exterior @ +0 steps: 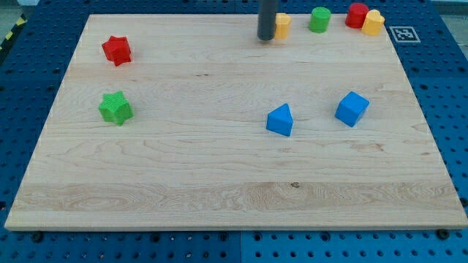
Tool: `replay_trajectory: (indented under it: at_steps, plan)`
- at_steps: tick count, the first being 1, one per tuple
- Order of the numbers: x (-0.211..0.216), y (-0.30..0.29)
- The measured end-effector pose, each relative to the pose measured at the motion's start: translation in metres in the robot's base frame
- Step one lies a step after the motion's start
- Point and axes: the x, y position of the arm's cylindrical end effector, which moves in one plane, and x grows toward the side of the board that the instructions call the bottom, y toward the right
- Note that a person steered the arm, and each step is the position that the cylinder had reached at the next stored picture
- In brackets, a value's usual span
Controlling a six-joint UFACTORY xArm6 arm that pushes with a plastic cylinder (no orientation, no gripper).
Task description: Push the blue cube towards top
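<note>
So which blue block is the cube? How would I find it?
Start at the wooden board and look to the view's right, about halfway down. The blue cube sits there. Its neighbour to the left, the blue wedge, is pointed on top, while the cube is boxy.

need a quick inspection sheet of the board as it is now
surface: wooden board, flat, on a blue pegboard
job's things: blue cube at the view's right, apart from the other blocks
clutter: blue wedge; red star; green star; at the top edge a yellow block, green cylinder, red block, second yellow block
tool: my tip at the view's top, beside the yellow block, far from the blue cube
cables: nothing seen
surroundings: marker tag
</note>
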Motion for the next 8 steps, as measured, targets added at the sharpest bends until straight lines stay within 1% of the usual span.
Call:
replay_trajectory:
  at_steps: [1, 2, 3, 4, 5, 6, 7, 8]
  plan:
    - [-0.018, 0.066]
    - [-0.017, 0.089]
    - [0.002, 0.078]
    - [0.063, 0.08]
    - [0.095, 0.148]
    - [0.109, 0.241]
    - [0.176, 0.245]
    - [0.219, 0.199]
